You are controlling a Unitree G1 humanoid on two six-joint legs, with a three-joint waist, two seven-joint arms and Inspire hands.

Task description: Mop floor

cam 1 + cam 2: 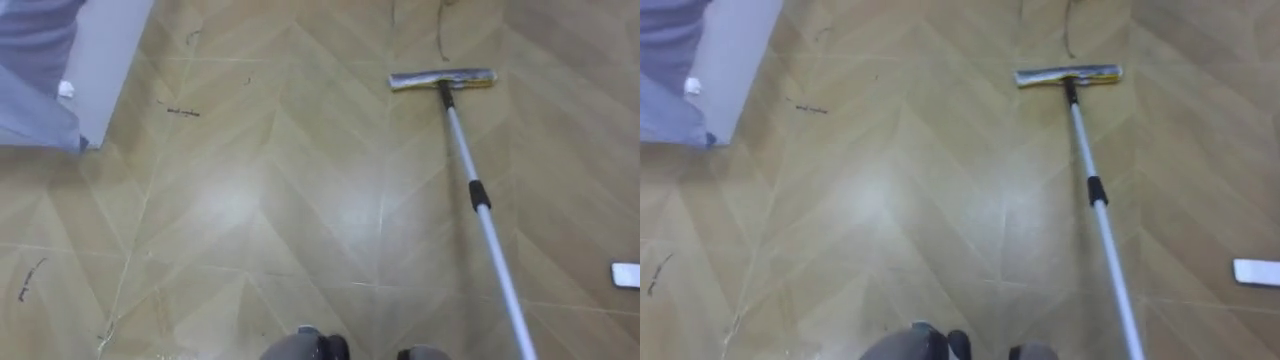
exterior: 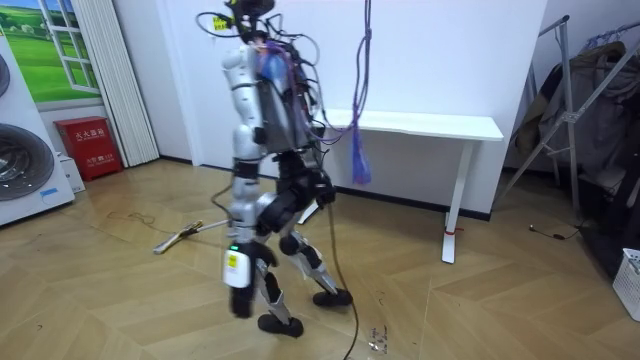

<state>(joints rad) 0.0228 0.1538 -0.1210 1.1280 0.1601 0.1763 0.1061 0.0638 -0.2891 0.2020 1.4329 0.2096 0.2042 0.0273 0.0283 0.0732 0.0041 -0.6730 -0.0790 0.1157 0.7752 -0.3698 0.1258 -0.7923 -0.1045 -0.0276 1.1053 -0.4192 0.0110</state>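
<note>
In the left eye view, the mop (image 1: 478, 190) has its head on the herringbone wood floor (image 1: 260, 200). Its flat head (image 1: 442, 79) rests crosswise in the upper right. The pale pole runs from the head down to the lower right and leaves the picture at the bottom edge, with a dark collar (image 1: 480, 195) about halfway along. A small white flat object (image 1: 626, 274) lies near the right edge, well apart from the pole. A white panel (image 1: 112, 50) and grey-blue cloth (image 1: 35, 80) are in the upper left corner. A short dark scuff (image 1: 183, 111) marks the boards near them.

In the room view, the robot stands mid-room with its front toward the room view's left, one foot set ahead of the other. The mop slants down to the floor on that side, the head farthest from the robot. Whether the left hand or the right hand is apart, together or clamped on the pole cannot be told. A white worktop (image 2: 420, 125) stands behind the robot against the wall. A red box (image 2: 88, 145) and a washing machine (image 2: 20, 165) are at the left, and a clothes rack (image 2: 590, 90) at the right.

The right eye view shows the same floor and mop.
</note>
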